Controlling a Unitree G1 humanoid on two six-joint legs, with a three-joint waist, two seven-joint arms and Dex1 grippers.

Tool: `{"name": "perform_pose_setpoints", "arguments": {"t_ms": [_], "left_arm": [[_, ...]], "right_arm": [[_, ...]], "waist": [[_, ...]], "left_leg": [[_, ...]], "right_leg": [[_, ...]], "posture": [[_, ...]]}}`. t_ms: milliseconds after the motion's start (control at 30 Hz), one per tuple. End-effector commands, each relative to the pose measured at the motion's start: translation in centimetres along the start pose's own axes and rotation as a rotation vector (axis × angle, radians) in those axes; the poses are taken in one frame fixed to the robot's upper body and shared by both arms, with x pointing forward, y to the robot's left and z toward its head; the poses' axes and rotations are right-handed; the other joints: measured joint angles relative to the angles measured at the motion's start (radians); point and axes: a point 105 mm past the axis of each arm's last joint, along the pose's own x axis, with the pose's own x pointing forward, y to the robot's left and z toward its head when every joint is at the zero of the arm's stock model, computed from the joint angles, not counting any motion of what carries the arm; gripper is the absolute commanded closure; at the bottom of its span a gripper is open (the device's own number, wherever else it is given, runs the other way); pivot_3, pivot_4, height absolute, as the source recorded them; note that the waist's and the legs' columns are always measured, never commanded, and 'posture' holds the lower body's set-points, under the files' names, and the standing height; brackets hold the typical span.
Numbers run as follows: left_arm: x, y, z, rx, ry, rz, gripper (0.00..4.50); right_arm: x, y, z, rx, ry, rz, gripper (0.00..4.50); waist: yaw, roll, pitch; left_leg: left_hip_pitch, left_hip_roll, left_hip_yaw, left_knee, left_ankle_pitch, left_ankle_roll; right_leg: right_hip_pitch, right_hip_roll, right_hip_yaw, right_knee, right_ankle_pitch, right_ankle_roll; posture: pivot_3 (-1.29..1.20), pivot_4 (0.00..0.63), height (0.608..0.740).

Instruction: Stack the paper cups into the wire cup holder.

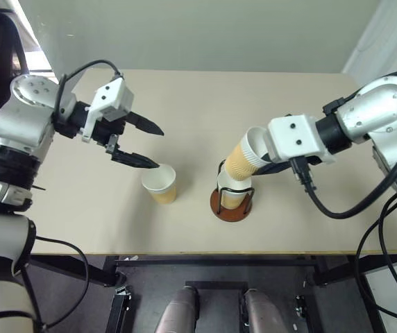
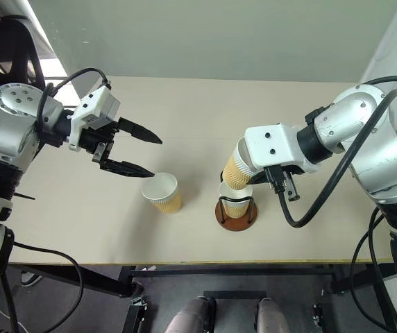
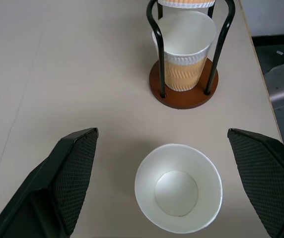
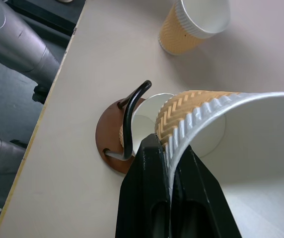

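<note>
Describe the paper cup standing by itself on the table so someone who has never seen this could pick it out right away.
Start at the beige table, then find the wire cup holder with its reddish-brown base near the front edge. Just to its left stands a lone paper cup, upright and mouth up, beneath the open left pincer. Unlike the cup in the holder and the tilted cup pinched in the right pincer, nothing holds it.

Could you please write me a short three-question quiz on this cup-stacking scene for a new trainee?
1. How many paper cups are in the scene?
2. True or false: the left pincer is shut on the loose cup.
3. The right pincer grips its cup by: A) the rim wall, B) the base, C) nothing.

Key:
1. Three: one in the wire holder, one held tilted above it, one loose on the table.
2. False; it is open, near the cup.
3. A.
</note>
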Motion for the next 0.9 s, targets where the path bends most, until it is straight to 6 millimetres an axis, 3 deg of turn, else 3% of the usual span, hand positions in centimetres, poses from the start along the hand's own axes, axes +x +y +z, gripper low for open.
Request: {"name": "perform_pose_setpoints", "arguments": {"t_ms": [33, 767, 900], "left_arm": [[-1.0, -0.2, 1.1, 0.045, -0.020, 0.002, 0.00], [-1.0, -0.2, 1.5, 0.056, -0.027, 0.004, 0.00], [-1.0, -0.2, 1.5, 0.058, -0.025, 0.005, 0.00]], "right_arm": [[0.1, 0.3, 0.4, -0.041, 0.007, 0.008, 4.47], [2.4, 0.6, -1.7, -0.098, 0.074, 0.047, 4.47], [2.5, 0.0, -0.7, -0.073, 0.017, 0.024, 3.60]], "waist": [[0.000, 0.000, 0.000], [-0.001, 0.000, 0.000], [-0.002, 0.000, 0.000]], "left_leg": [[0.000, 0.000, 0.000, 0.000, 0.000, 0.000], [0.000, 0.000, 0.000, 0.001, 0.002, -0.001], [0.000, 0.000, 0.000, 0.001, 0.002, -0.001]], "right_leg": [[0.000, 0.000, 0.000, 0.000, 0.000, 0.000], [-0.002, 0.000, 0.000, 0.006, 0.000, -0.001], [-0.002, 0.000, 0.000, 0.006, 0.000, -0.001]], "posture": [[0.00, 0.150, 0.740], [0.00, 0.150, 0.740], [0.00, 0.150, 0.740]]}}
